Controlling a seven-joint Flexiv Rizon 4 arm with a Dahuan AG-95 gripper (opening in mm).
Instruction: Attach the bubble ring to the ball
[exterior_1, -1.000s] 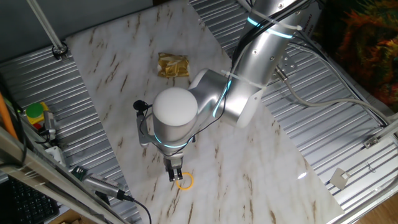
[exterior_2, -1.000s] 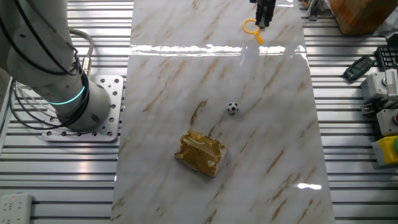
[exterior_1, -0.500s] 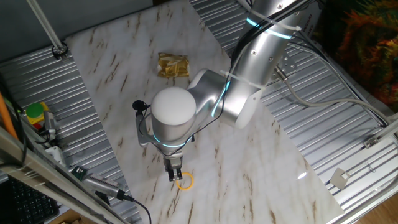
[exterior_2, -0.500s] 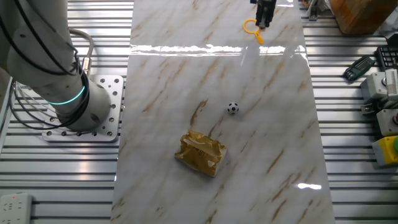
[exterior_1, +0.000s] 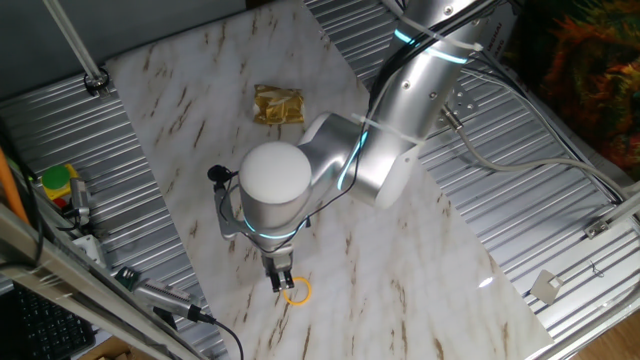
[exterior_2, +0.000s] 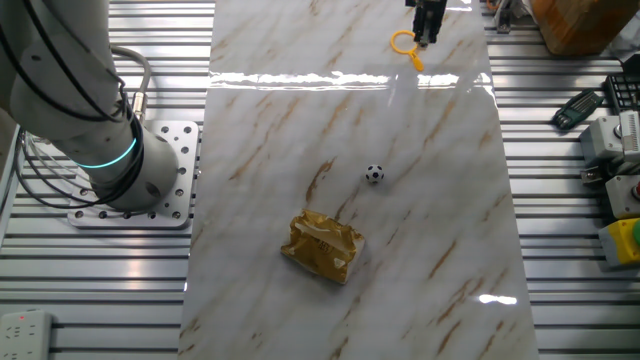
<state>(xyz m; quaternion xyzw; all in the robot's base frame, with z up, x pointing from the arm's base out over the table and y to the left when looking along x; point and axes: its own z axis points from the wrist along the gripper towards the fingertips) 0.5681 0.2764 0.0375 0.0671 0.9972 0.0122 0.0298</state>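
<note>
The bubble ring (exterior_1: 297, 291) lies flat on the marble table near its front edge. It also shows in the other fixed view (exterior_2: 403, 42) at the far end, with its short handle pointing toward the camera. My gripper (exterior_1: 283, 281) points straight down with its fingers close together on the ring's rim; in the other fixed view the gripper (exterior_2: 428, 34) stands at the ring's right side. The ball (exterior_2: 373, 174) rests in the middle of the table, far from the gripper. In one fixed view the arm hides it.
A crumpled gold foil wrapper (exterior_2: 322, 245) lies near the ball, also seen at the far side of the table (exterior_1: 277, 104). The arm's base (exterior_2: 110, 150) stands left of the marble. Tools and boxes (exterior_2: 615, 130) sit on the right rails.
The arm's wrist has shifted slightly to the left over the ring. The ring, the ball and the wrapper have not moved.
</note>
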